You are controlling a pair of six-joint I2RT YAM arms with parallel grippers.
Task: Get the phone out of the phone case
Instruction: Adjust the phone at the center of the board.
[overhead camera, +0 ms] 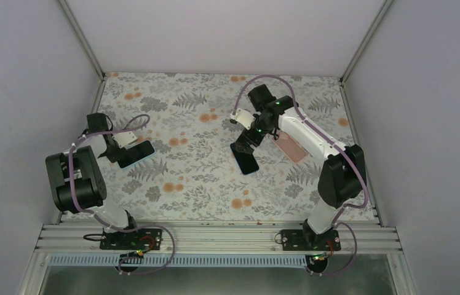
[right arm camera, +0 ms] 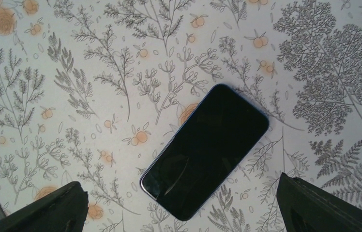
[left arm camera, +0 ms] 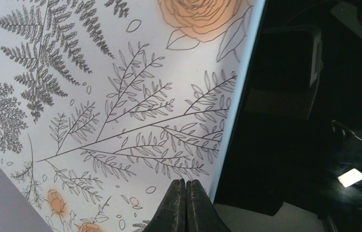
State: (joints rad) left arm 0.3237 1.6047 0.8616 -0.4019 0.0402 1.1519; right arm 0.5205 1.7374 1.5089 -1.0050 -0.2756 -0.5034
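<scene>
A black phone [overhead camera: 247, 161] lies screen up on the floral table; in the right wrist view [right arm camera: 205, 150] it shows a thin bluish rim and no case. My right gripper [overhead camera: 243, 144] hovers well above it, open wide and empty [right arm camera: 186, 212], one finger on each side. A pink phone case [overhead camera: 293, 149] lies flat to its right, partly under the right arm. A second dark phone [overhead camera: 139, 152] with a pale edge [left arm camera: 305, 125] lies at the left. My left gripper [overhead camera: 118, 153] is shut and empty [left arm camera: 186, 186], its tips on the table close beside that phone's pale edge.
The floral table cover [overhead camera: 203, 184] is ringed by grey walls and metal posts. The aluminium rail [overhead camera: 215, 236] with both arm bases runs along the near edge. The left arm's elbow [overhead camera: 77, 178] stands high at the left.
</scene>
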